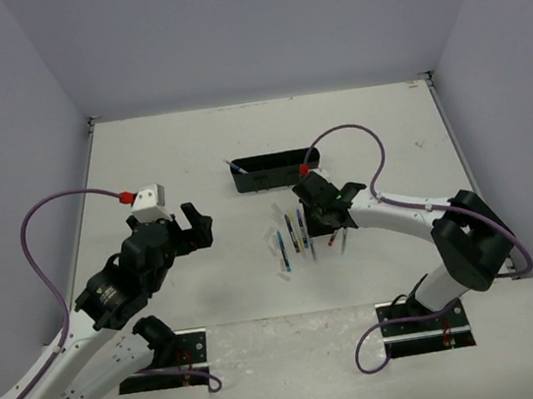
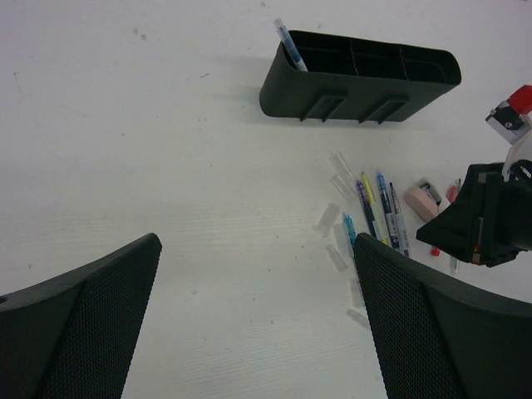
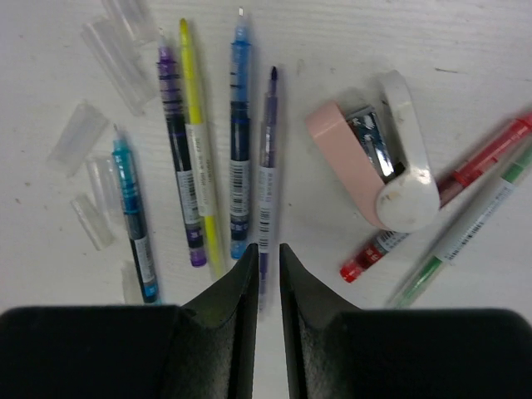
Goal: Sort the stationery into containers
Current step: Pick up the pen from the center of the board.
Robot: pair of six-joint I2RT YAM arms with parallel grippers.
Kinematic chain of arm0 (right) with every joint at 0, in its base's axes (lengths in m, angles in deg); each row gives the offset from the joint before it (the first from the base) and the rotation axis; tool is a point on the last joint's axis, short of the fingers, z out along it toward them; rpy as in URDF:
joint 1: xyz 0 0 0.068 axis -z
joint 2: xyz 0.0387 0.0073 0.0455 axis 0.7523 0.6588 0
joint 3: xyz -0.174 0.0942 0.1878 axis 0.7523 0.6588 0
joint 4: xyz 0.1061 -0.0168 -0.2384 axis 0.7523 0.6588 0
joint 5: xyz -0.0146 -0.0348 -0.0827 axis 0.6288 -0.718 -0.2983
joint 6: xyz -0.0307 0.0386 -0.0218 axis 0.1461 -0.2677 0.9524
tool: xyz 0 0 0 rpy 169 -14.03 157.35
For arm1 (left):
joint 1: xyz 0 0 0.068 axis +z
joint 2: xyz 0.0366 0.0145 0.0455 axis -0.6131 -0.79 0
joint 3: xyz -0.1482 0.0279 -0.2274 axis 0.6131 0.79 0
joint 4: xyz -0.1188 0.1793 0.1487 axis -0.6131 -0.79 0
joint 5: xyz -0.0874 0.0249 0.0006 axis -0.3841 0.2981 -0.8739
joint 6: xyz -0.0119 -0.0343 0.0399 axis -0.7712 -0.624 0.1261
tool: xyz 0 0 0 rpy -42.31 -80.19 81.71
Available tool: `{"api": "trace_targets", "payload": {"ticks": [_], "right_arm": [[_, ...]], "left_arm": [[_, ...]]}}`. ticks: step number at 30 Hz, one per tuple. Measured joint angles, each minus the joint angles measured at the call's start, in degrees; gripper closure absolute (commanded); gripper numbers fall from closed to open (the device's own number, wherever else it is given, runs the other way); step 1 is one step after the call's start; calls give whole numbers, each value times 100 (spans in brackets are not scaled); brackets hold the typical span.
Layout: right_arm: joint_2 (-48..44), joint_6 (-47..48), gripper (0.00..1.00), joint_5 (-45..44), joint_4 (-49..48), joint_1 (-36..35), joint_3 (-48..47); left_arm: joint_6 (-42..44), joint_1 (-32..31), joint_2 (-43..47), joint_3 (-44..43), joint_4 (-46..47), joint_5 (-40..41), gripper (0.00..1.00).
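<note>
Top camera first: the black organizer tray [image 1: 278,173] sits toward the far side of the counter [image 1: 161,155], with one blue pen [image 1: 235,167] standing in its left end. The loose pens [image 1: 294,235] lie in a bunch nearer the arms, well apart from the tray. The left gripper [image 1: 201,225] hangs over bare counter off to the left with its jaws spread wide. The right gripper [image 1: 313,215] is down right at the pen bunch.

Left wrist cam: the left gripper [image 2: 258,332] is wide open with nothing between the fingers. Ahead of it are the tray [image 2: 357,75], the loose pens [image 2: 378,208] and a pinkish eraser [image 2: 420,199] just beside them.

Right wrist cam: the right gripper [image 3: 268,274] is nearly closed, with only a thin slit left. The end of a violet pen [image 3: 266,183] runs into that slit, but I can't tell if it's actually pinched. Lying alongside are a blue pen [image 3: 240,141], a yellow pen [image 3: 198,150], a dark purple pen [image 3: 179,166] and a teal pen [image 3: 133,220]. Some clear caps [image 3: 108,58] are scattered to the left. The eraser [image 3: 337,154], a red pen [image 3: 449,199] and a green pen [image 3: 465,229] are on the right.
</note>
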Motion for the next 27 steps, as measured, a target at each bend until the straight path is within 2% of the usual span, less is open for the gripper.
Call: {"api": "trace_targets", "payload": {"ticks": [14,27], "right_arm": [[944,107,78,3,122,-287,-937],[1584,200,81,-41,240,-369,-1318]], "left_arm": [[0,0,-6,75,3,-40,0],[0,-2,-37,93,2,-146,0]]}}
